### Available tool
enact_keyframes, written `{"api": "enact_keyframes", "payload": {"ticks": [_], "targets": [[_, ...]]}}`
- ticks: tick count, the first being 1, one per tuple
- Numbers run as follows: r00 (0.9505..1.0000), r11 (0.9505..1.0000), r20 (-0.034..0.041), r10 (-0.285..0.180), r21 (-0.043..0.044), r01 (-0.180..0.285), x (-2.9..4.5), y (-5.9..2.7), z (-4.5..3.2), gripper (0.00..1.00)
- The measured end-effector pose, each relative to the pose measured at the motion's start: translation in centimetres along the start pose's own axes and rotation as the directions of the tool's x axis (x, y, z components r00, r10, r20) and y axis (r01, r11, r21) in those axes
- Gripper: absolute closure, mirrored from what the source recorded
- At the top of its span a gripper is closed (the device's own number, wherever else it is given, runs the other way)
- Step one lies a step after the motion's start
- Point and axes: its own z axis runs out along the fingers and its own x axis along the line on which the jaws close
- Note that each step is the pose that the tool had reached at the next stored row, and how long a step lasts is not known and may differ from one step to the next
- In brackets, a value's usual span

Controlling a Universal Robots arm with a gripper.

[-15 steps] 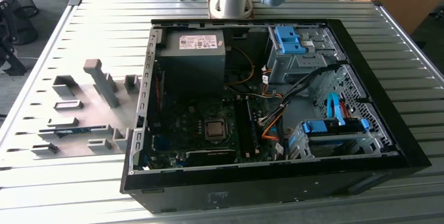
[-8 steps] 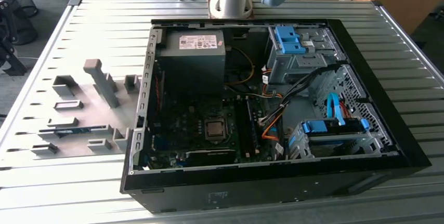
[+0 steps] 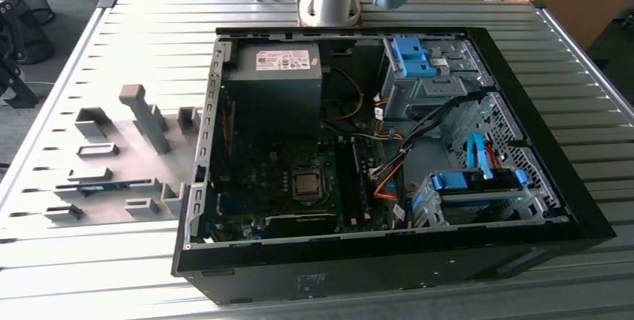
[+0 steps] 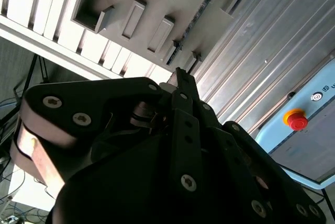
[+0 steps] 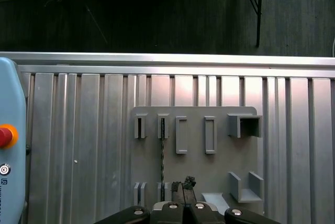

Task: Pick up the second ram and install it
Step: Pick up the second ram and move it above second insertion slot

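In the first wrist view the second ram (image 5: 162, 150) stands on edge in a slot of the grey holder plate (image 5: 196, 174) on the counter (image 5: 78, 130). The hand (image 5: 183, 185) hangs well above it, fingertips drawn together on nothing. The stick looks light, stiff and fragile, and is best pinched across its flat faces near mid-length.
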Motion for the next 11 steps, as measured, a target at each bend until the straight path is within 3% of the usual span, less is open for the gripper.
{"api": "enact_keyframes", "payload": {"ticks": [4, 9, 11], "targets": [[0.9992, 0.9992, -0.0014, -0.041, -0.0007, 0.041, 0.00, -0.01, 0.05, 0.90], [0.9917, 0.9917, -0.0046, -0.129, -0.0028, 0.129, 0.00, 0.00, 0.17, 0.90], [0.9907, 0.9908, -0.0050, -0.136, -0.0027, 0.136, 0.01, 0.00, 0.19, 0.90]]}}
